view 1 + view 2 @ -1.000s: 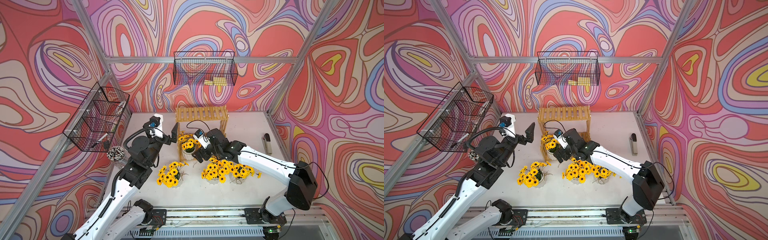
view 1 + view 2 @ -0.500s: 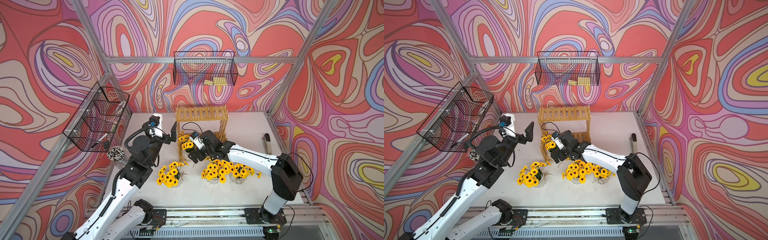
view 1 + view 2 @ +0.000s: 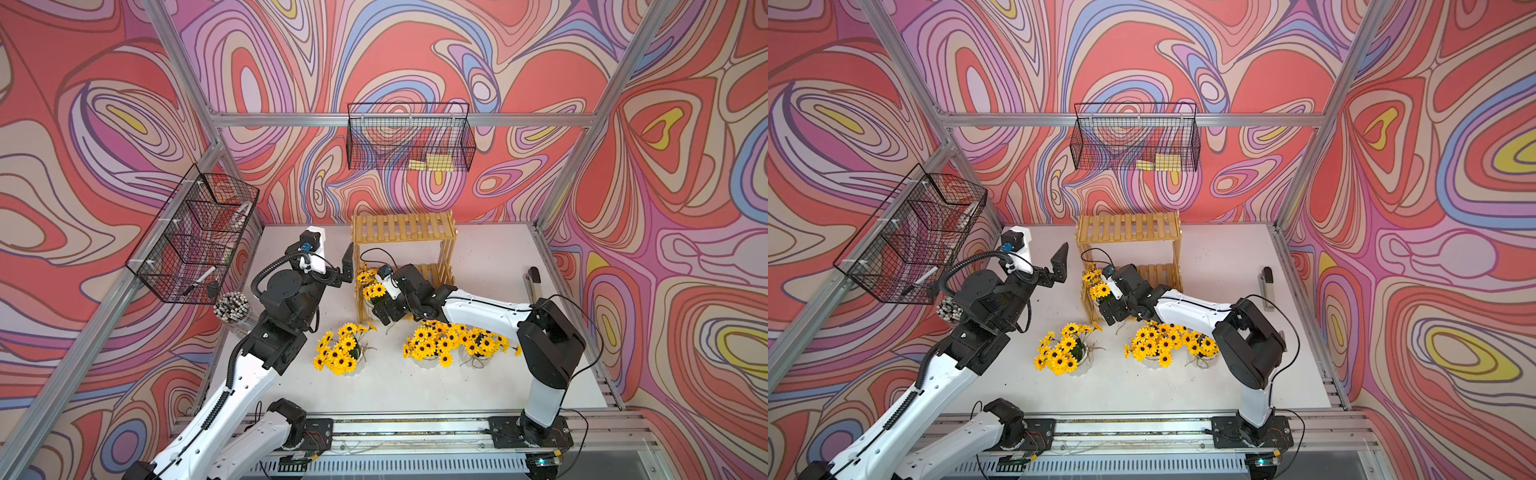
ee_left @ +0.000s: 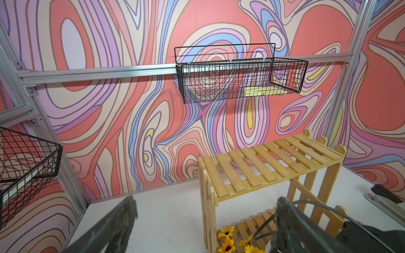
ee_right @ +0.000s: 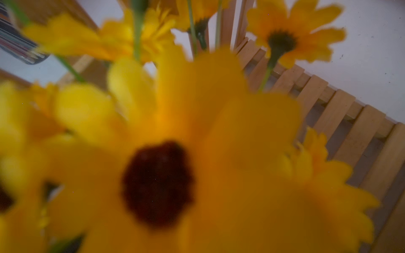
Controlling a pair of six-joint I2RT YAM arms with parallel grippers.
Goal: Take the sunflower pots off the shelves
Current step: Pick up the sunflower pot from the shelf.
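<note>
Three sunflower pots (image 3: 432,349) stand on the tabletop (image 3: 395,386) in front of the shelves (image 3: 403,226). One is alone toward the shelves' left end. The two others are close together, their blooms touching, toward the right end. Just behind these two, my right arm (image 3: 478,303) reaches to the front of the lower tier, and my right jaws are spread wide there, low under the flowers. The fourth pot (image 3: 371,286) is on this lower tier, at its left end. In my right wrist view its yellow blooms fill almost everything and are blurred, so I cannot tell if the jaws touch it. My left jaws are also spread and hold nothing, raised just beside the left side of the shelves. Above and behind the shelves hangs a black wire basket (image 3: 409,137).
</note>
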